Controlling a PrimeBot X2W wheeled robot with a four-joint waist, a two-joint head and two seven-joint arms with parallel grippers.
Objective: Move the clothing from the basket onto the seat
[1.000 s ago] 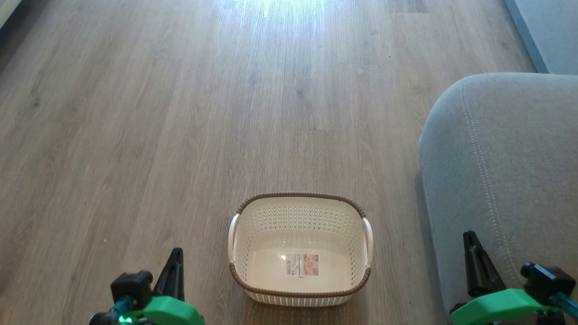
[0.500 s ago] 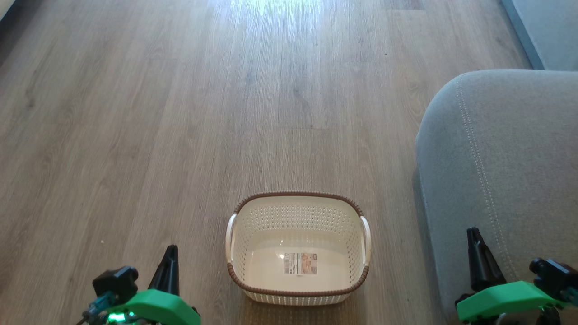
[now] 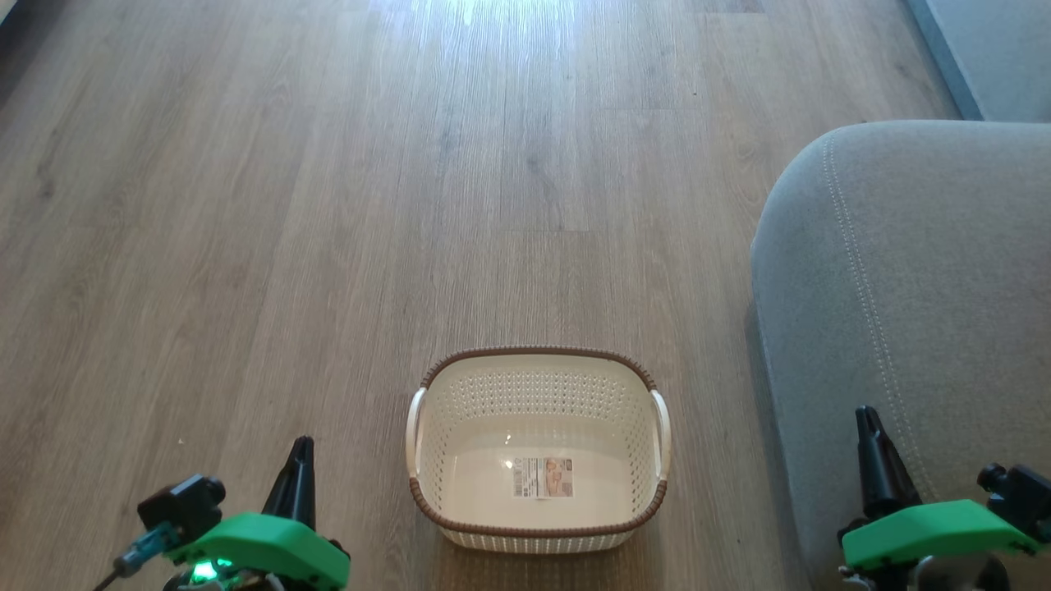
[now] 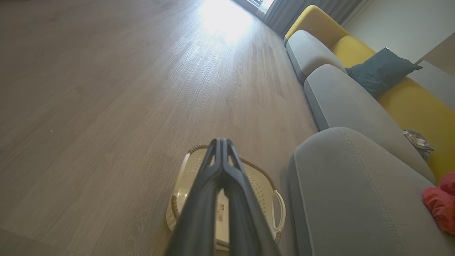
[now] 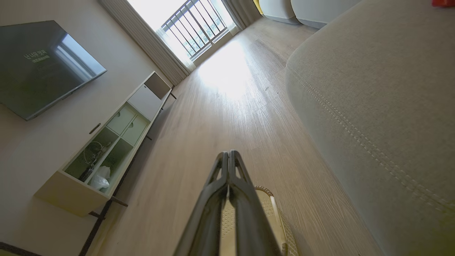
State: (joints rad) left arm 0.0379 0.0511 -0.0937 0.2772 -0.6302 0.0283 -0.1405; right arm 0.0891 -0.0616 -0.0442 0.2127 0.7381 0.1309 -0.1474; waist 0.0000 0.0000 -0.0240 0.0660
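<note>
Both arms have eased outward a little, left gripper [image 3: 300, 460] and right gripper [image 3: 870, 435] idle with jaws pressed together, fittingly, since the basket [image 3: 538, 392] stands empty and the red clothing [image 4: 439, 208] already lies on the seat [image 3: 903, 287].

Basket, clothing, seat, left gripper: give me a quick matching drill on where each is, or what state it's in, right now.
Column A
1. basket
2. clothing
3. seat
4. left gripper

Column B
a. grey with a stitched seam, on the robot's right
b. shut, holding nothing
c. red, lying on the seat
d. on the floor, a label inside and no garments in it

Pairs: 1-d, 2-c, 3-a, 4-b
</note>
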